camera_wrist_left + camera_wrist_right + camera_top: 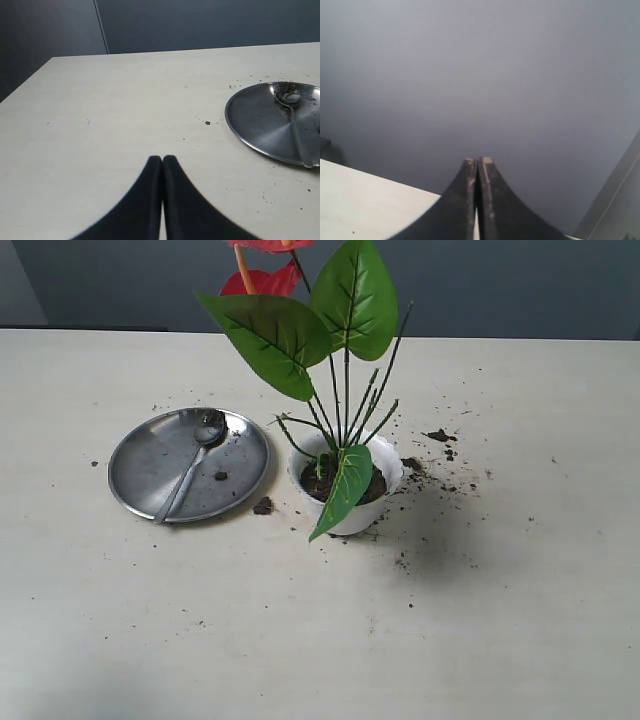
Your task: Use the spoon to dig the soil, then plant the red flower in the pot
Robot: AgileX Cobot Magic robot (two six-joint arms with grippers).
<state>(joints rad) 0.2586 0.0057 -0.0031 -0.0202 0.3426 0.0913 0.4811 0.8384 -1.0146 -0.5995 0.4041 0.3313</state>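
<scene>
Exterior view shows the flower (275, 335) upright in the pot (366, 519), soil (373, 488) round its stems, and the spoon (186, 484) parked on the plate (148, 462) beside it, so planting looks done; left claw (162, 160) and right claw (478, 161) are clenched empty, clear of both.

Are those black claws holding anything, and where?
Nothing. Left gripper and right gripper are shut, empty; the slim silver spoon lies on the round steel plate.
</scene>
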